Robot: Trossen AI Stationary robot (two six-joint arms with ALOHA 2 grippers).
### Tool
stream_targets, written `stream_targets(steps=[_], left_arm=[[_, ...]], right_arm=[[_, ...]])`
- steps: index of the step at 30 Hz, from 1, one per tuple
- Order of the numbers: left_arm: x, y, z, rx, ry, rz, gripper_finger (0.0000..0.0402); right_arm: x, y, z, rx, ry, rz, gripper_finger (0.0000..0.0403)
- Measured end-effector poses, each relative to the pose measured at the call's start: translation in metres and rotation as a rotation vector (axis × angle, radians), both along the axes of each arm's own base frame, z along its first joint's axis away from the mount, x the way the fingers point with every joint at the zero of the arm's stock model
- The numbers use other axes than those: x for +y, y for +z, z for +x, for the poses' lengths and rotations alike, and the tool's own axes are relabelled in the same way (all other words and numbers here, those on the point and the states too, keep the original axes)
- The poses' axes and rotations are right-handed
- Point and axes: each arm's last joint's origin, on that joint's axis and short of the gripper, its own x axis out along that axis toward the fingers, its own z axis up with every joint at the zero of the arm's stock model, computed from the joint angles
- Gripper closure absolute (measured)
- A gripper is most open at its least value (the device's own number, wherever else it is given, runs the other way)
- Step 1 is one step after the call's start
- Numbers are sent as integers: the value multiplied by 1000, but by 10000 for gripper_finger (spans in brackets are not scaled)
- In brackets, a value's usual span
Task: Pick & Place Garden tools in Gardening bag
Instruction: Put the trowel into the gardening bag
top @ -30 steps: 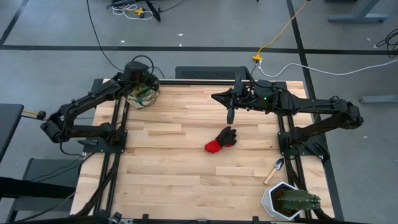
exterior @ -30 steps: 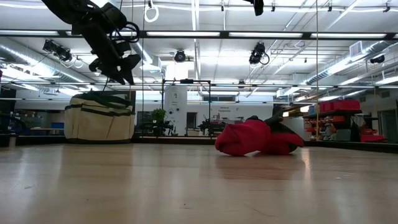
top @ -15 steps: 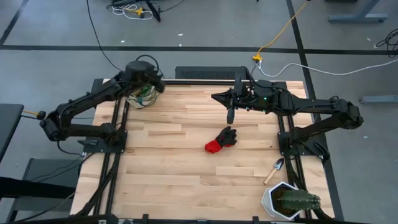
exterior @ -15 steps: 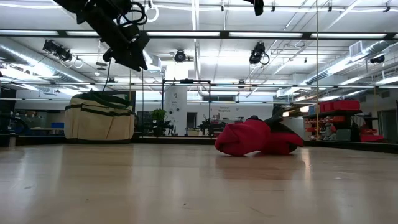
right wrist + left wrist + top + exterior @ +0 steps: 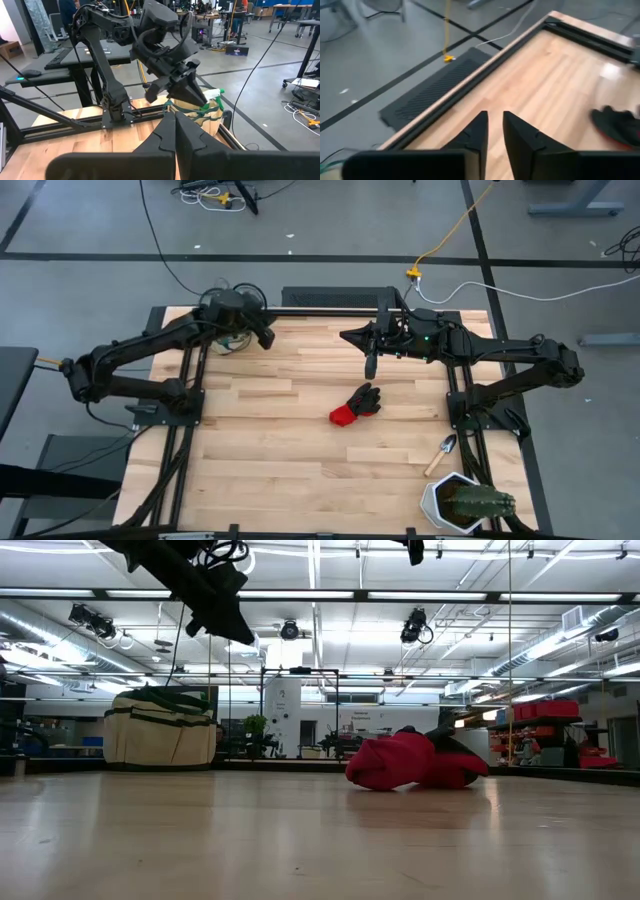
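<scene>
The beige gardening bag with green trim stands at the table's far left corner, mostly under my left arm in the high view. A red-and-black glove lies flat on the wood mid-table. A wooden-handled trowel lies near the right edge. My left gripper hangs high in the air just right of the bag. Its fingers stand a narrow gap apart with nothing between them. My right gripper hangs shut and empty above the table, beyond the glove.
A white pot with a green cactus stands at the near right corner, close to the trowel. Bare wood lies between the bag and the glove and across the near left half of the table.
My left gripper has swung away from above the bag toward the table's right, rising a little and tipping closer to level. Its fingers have drawn closer together, with nothing between them. The bag, the glove and my right arm have kept still.
</scene>
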Motion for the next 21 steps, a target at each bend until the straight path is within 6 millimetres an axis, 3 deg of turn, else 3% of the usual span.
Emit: stream_targets(steps=[11,21], left_arm=[[-21,5,15,-57,-122,20,395],[-44,23,5,-148,-185,36,397]], right_arm=[[0,0,0,1,0,-1,403],[0,0,0,2,0,-3,403]])
